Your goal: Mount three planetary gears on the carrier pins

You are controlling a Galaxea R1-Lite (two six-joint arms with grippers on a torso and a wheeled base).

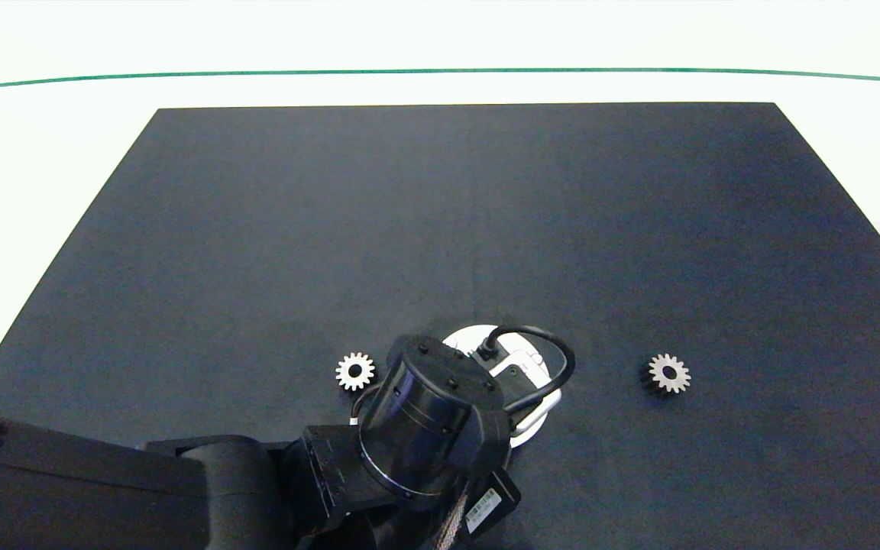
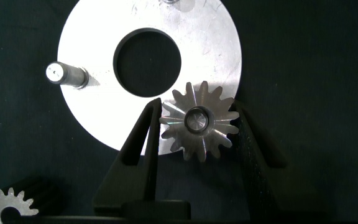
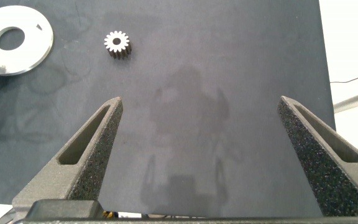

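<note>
Left gripper (image 2: 199, 140): fingers gripping one small silvery toothed gear (image 2: 199, 121) over flat white ring-shaped disc (image 2: 210, 37). Right gripper (image 3: 201, 155): hanging wide open, empty.

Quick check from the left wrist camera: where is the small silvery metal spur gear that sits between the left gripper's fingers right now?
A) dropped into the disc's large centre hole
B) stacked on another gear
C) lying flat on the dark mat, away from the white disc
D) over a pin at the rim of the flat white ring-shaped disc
D: the small silvery spur gear sits between the left gripper fingers at the flat white ring-shaped disc rim, a pin end showing in its centre hole.
</note>
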